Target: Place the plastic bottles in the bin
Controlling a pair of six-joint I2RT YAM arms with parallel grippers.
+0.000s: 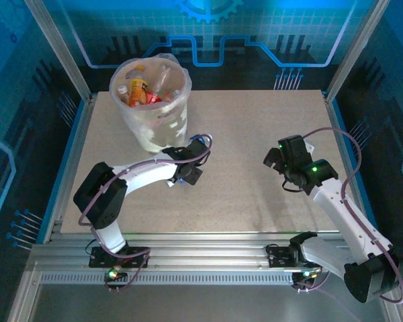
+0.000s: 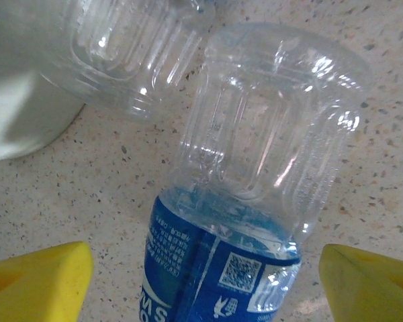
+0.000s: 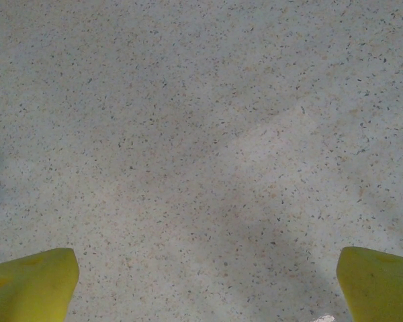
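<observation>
On my left gripper (image 2: 205, 258) the yellow fingers (image 2: 33, 282) stood spread astride a clear plastic bottle (image 2: 269, 134), untouching. I saw a QR code on its blue label (image 2: 181, 268). A second clear bottle (image 2: 127, 54) lay at eleven o'clock. My right gripper (image 3: 207, 258) gaped wide.

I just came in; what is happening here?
The left gripper, jaws open, straddles a clear plastic bottle with a blue label lying on the speckled table beside the large round white bin; it is not gripped. Another clear bottle lies just beyond. Several bottles are in the bin. The right gripper hovers open over bare table.
</observation>
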